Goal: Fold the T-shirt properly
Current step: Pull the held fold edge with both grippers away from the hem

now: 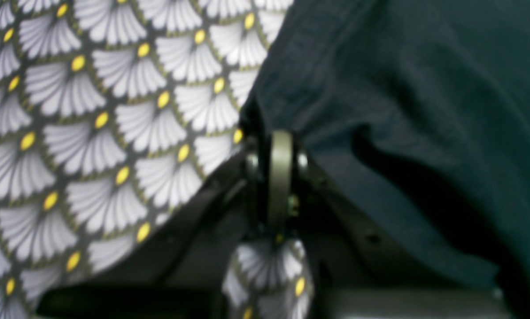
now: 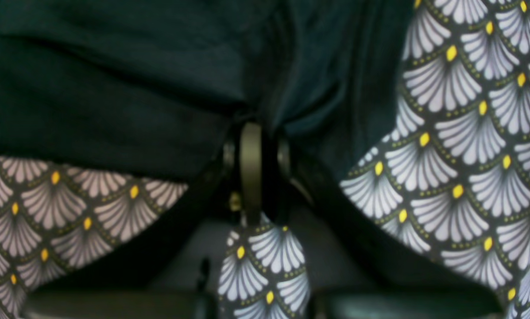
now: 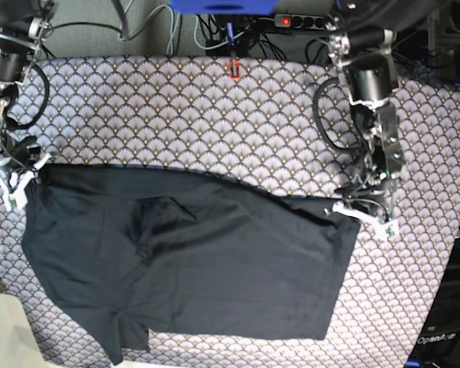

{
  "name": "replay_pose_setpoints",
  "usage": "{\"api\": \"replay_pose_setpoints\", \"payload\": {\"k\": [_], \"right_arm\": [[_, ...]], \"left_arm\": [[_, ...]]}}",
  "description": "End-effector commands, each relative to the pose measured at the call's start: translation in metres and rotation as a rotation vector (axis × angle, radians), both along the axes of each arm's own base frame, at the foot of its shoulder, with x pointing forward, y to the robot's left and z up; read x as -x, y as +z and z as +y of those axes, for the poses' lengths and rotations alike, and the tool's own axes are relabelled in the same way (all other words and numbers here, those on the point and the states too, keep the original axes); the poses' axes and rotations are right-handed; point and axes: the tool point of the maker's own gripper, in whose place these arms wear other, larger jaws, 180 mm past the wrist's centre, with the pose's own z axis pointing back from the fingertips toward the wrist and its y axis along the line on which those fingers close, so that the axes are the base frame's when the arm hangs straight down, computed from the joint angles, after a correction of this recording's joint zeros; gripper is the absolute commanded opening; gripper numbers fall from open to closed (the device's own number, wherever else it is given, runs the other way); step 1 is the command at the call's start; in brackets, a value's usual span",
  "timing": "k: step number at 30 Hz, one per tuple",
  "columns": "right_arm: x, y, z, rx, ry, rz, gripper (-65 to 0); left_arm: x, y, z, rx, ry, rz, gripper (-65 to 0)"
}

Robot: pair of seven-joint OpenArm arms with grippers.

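The bench filled the base view under its grey scallop-patterned cloth. The black T-shirt lay spread across the lower middle of that view, its top edge running from the left edge of the frame to the right of centre, with a loose fold near its middle and one sleeve trailing at the lower left.

My right gripper sat at the far left of the base view, at the shirt's upper left corner; in its wrist view my fingers were clamped together on the bunched shirt edge.

My left gripper sat at the shirt's upper right corner, fingers pinched together on the fabric edge.
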Motion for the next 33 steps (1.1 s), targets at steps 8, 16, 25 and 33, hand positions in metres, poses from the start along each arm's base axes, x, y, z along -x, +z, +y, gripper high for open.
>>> {"api": "replay_pose_setpoints", "payload": {"k": [8,16,25,33], "right_arm": [[0.018,0.010,-0.006,0.084,0.042,0.006,-65.0],[0.042,-0.003,-0.006,0.087,0.048,0.051,-65.0],[0.071,0.013,0.017,0.125,0.129,0.019,-65.0],[0.105,0.010,0.009,0.095,0.086,0.040,-65.0]], "left_arm": [[0.013,0.031,0.009,-0.049,-0.012,-0.020,-65.0],[0.046,0.036,0.012,-0.082,-0.023,0.011,-65.0],[0.074,0.034,0.007,-0.117,-0.099,0.017,-65.0],[0.110,0.030,0.022,-0.147,-0.077,0.051,-65.0]]}}
